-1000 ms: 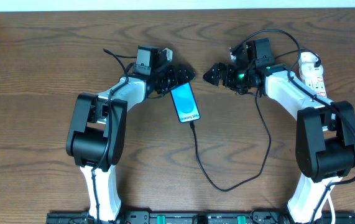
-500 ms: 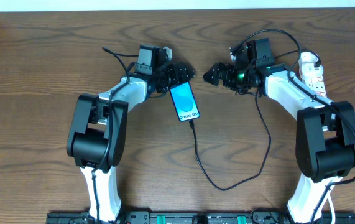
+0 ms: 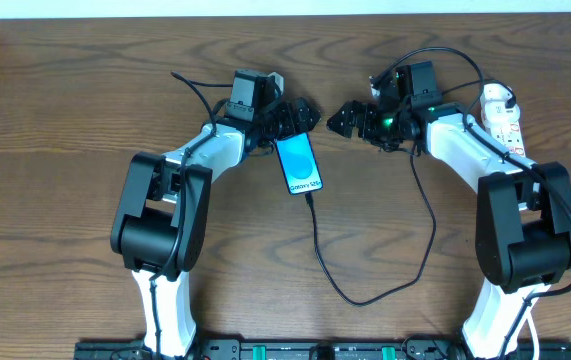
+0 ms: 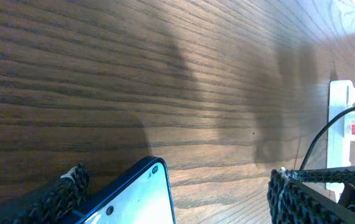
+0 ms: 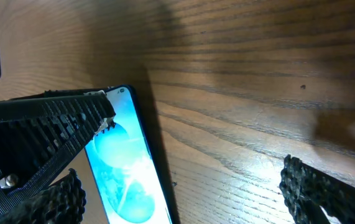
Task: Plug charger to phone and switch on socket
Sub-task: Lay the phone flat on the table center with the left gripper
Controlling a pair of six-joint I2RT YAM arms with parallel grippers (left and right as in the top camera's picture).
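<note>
My left gripper (image 3: pixel 303 113) hangs over the top edge of the phone (image 3: pixel 300 165), spread wide and holding nothing. In its wrist view one finger (image 4: pixel 65 194) sits just beside the phone's top corner and the other is well off to the far side (whether the near one touches the edge I cannot tell). My right gripper (image 3: pixel 339 116) faces it across a narrow gap, also wide open and empty, near the phone's upper right corner.

The phone lies flat, screen up and slightly tilted, toward the far middle of the table (image 3: pixel 65 120), with bare wood along both long edges. The charger (image 3: pixel 365 298) meets the phone's bottom edge, loops toward me across open wood, then climbs back beside my right arm (image 3: pixel 465 150). The socket (image 3: pixel 502 118) lies far right, just beyond that arm, well apart from the phone.
</note>
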